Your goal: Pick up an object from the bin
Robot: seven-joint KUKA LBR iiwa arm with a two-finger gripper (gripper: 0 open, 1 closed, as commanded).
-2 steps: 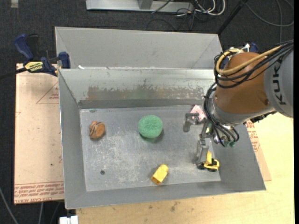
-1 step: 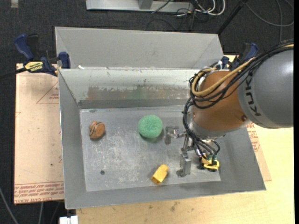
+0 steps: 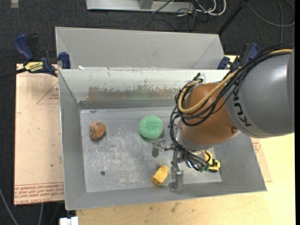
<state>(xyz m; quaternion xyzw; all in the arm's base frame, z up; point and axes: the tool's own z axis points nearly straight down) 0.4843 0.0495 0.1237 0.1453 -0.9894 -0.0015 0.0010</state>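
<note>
The bin [image 3: 117, 172] is matt grey metal, its floor scratched. The green disc [image 3: 150, 127] looks rough like foam, the yellow block [image 3: 160, 175] smooth; the arm's orange cover [image 3: 206, 116] is glossy.

A round green pad [image 3: 150, 127] is seen near the middle of the bin [image 3: 117, 158], with a brown striped ball [image 3: 97, 131] well to its left. A small yellow-and-black item [image 3: 213, 164] is seen at the right.

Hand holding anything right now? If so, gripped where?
Cannot tell. The hand is low in the bin, close beside a small yellow block near the front wall, but no hold on it is visible.
</note>
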